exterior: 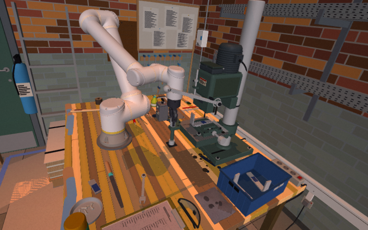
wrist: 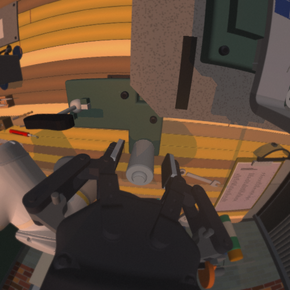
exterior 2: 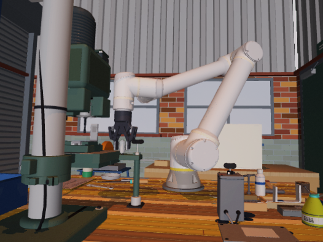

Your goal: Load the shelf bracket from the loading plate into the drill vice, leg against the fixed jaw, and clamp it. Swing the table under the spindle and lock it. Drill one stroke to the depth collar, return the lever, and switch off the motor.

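The shelf bracket point(exterior: 197, 121) sits in the drill vice point(exterior: 204, 128) on the green table, its upright leg at the far jaw, under the drill head point(exterior: 219, 84). My gripper point(wrist: 142, 162) is open and holds nothing; it hangs over the grey cylindrical handle point(wrist: 140, 162) at the table's bench-side edge, which stands between the fingers. A black locking lever point(wrist: 49, 121) sticks out beside it, above the support post point(exterior 2: 136, 179). The feed lever point(exterior: 191, 95) reaches from the drill head toward my wrist.
The drill's white column point(exterior 2: 47, 110) and green base stand close to the right of the table. A grey switch box point(exterior 2: 230, 196), a bottle point(exterior 2: 260, 182) and another bracket point(exterior 2: 287, 193) sit behind. A blue bin point(exterior: 252, 181) holds more brackets; a wrench point(exterior: 142, 188) and file lie on the bench.
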{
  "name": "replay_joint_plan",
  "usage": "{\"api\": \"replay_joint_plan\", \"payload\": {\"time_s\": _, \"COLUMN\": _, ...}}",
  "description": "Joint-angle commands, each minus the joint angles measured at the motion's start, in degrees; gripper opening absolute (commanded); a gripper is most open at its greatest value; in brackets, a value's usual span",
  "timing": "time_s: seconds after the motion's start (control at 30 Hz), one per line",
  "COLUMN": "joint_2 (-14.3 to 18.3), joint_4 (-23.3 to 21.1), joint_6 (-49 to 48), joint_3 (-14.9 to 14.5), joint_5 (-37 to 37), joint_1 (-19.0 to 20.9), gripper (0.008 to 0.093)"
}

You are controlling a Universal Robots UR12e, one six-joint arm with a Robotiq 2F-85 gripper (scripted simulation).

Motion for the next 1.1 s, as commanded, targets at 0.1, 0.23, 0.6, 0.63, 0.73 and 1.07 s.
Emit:
{"api": "replay_joint_plan", "payload": {"time_s": 0.1, "joint_2": 0.0, "joint_4": -0.02, "joint_6": 0.0, "joint_3": -0.05, "joint_5": 0.0, "joint_1": 0.0, "gripper": 0.058}}
{"api": "replay_joint_plan", "payload": {"time_s": 0.23, "joint_2": -0.01, "joint_4": 0.03, "joint_6": 0.0, "joint_3": -0.08, "joint_5": 0.0, "joint_1": 0.0, "gripper": 0.058}}
{"api": "replay_joint_plan", "payload": {"time_s": 0.6, "joint_2": -1.48, "joint_4": 3.68, "joint_6": 0.0, "joint_3": -2.29, "joint_5": 0.0, "joint_1": 0.0, "gripper": 0.058}}
{"api": "replay_joint_plan", "payload": {"time_s": 0.63, "joint_2": -1.63, "joint_4": 4.08, "joint_6": 0.0, "joint_3": -2.54, "joint_5": 0.0, "joint_1": 0.0, "gripper": 0.058}}
{"api": "replay_joint_plan", "payload": {"time_s": 0.73, "joint_2": -1.95, "joint_4": 5.01, "joint_6": 0.0, "joint_3": -3.11, "joint_5": 0.0, "joint_1": 0.0, "gripper": 0.058}}
{"api": "replay_joint_plan", "payload": {"time_s": 1.07, "joint_2": -3.36, "joint_4": 9.43, "joint_6": 0.0, "joint_3": -6.21, "joint_5": 0.0, "joint_1": 0.0, "gripper": 0.058}}
